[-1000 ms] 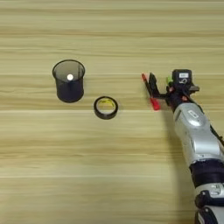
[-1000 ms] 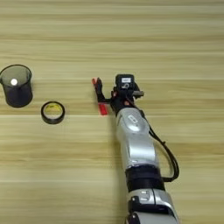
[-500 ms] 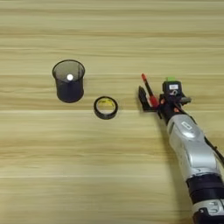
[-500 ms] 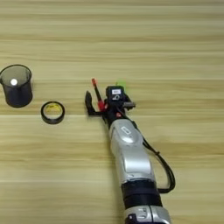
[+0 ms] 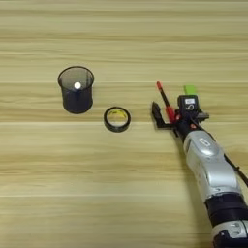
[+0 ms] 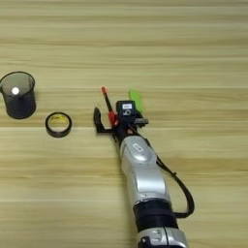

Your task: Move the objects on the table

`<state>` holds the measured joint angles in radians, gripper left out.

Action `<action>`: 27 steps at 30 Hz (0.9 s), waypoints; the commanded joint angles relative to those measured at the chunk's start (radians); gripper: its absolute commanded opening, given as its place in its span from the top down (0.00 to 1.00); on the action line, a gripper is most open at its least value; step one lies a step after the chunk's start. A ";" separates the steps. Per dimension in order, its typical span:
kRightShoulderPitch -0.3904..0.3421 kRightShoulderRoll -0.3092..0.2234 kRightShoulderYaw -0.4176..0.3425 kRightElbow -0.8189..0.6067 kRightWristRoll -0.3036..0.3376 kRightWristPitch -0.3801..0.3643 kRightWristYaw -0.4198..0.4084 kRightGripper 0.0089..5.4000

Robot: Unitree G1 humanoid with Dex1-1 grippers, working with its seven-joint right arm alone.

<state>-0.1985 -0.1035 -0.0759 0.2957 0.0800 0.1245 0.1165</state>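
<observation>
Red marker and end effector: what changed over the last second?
The end effector moved left toward the tape ring, but the red marker stayed where it was on the table, its tip pointing up-left. The green block, previously partly visible, now shows more behind the arm. The ring and the mesh cup with its white ball stayed put.

Even, fairly bright light falls from overhead on the table (image 5: 121,43), with no hard glare on the wood. Shadows are short and soft: a faint one hugs the mesh cup (image 5: 76,89) toward 6 o'clock, and a pale sheen runs along the silver forearm (image 5: 209,167). Grain lines stay straight toward the edges, though detail is slightly soft throughout.
</observation>
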 commanded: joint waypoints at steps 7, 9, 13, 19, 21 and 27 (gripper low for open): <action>-0.069 -0.006 0.002 -0.027 -0.001 -0.012 0.002 0.00; -0.071 -0.006 0.002 -0.022 -0.001 -0.010 0.002 0.00; -0.074 -0.006 0.001 -0.014 0.004 -0.003 0.007 0.08; -0.077 -0.007 0.007 -0.009 -0.001 0.011 0.008 0.21; -0.077 -0.008 0.009 -0.008 -0.001 0.012 0.010 0.26; -0.077 -0.009 0.017 -0.004 -0.005 0.017 0.019 0.38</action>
<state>-0.2078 -0.1040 -0.0624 0.3229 0.0792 0.1503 0.1345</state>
